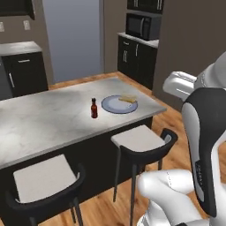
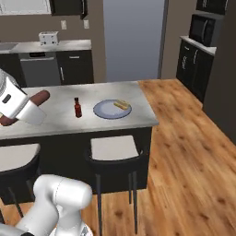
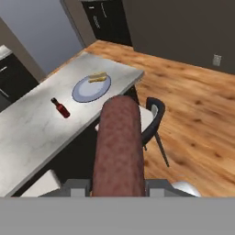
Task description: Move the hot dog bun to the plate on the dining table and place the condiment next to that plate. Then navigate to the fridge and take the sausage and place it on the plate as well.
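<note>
While clamped between fingers [image 3: 118, 186], sausage [image 3: 119, 147] juts forward short of dining table [image 3: 32, 137].

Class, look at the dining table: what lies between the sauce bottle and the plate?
Nothing: only bare marble top separates the bottle from the plate, which stand apart. The left base view shows it plainest.

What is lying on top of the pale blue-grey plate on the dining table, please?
The hot dog bun lies on the plate, toward its far edge; the rest is bare. The patch of plate under the bun is covered.
</note>
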